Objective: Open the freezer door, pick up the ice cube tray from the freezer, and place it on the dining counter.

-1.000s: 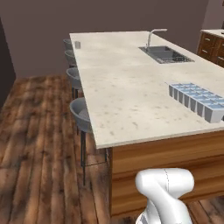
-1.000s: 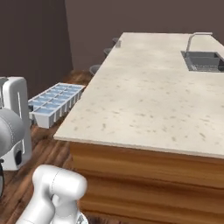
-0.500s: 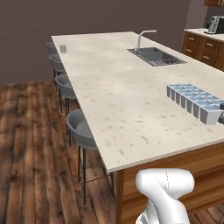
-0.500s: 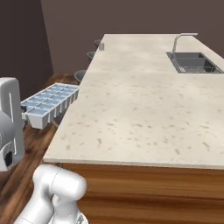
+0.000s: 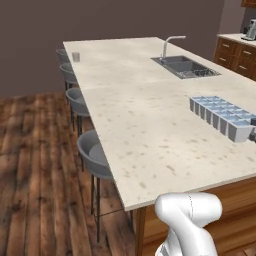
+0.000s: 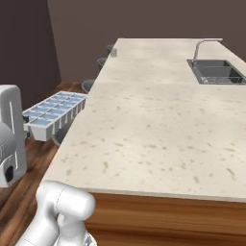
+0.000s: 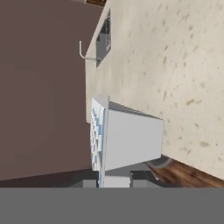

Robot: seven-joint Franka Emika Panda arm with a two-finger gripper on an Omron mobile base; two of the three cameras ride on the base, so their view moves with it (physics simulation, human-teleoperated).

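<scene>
The ice cube tray [image 5: 220,115], pale blue-white with two rows of square cells, hangs level in the air at the right of the left base view. In the right base view the ice cube tray [image 6: 54,114] shows at the counter's left edge, beyond the near corner. My gripper [image 6: 28,129] is shut on the tray's near end; the gripper [image 5: 253,121] peeks in at the frame's right edge. In the hand view the ice cube tray [image 7: 127,140] stands just beyond my fingertips [image 7: 94,183]. The dining counter [image 5: 140,125] [image 6: 153,120] [image 7: 175,65], beige and speckled, stretches ahead.
A steel sink [image 5: 186,67] [image 6: 216,72] with a tap [image 5: 167,45] [image 6: 204,45] sits far along the counter. Grey stools [image 5: 95,155] line its left side. A small cup [image 5: 76,57] stands at the far left corner. Wood cabinets [image 5: 235,50] lie back right.
The whole scene has shifted in both base views, so the base has driven and turned toward the counter. The tray stays in my gripper, in the same place relative to the arm.
</scene>
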